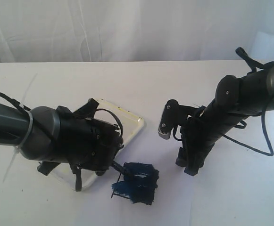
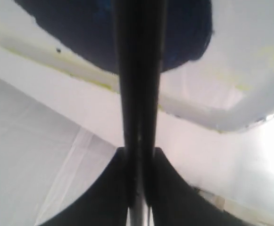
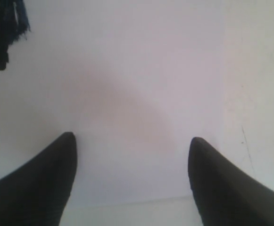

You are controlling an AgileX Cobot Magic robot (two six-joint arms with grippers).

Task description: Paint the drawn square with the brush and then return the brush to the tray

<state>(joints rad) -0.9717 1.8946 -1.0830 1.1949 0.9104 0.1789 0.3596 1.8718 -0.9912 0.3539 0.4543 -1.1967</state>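
The brush [image 2: 137, 84] shows as a black handle running straight out between the fingers of my left gripper [image 2: 137, 155], which is shut on it. Beyond it in the left wrist view lies the tray [image 2: 212, 117], white with a yellowish rim and a blue-black puddle [image 2: 75, 28]. From outside, my left gripper [image 1: 107, 162] hangs over the tray [image 1: 129, 120], and the brush's end [image 1: 120, 168] reaches the drawn square [image 1: 137, 182], which is smeared dark blue. My right gripper [image 1: 186, 162] stands open to the right of the square, nothing between its fingers. It [image 3: 132, 141] hovers over bare white surface.
A corner of the dark blue patch [image 3: 2, 33] shows at the edge of the right wrist view. The left arm [image 1: 37, 132] covers most of the tray. White curtains [image 1: 127, 28] close off the back of the white table [image 1: 231, 202].
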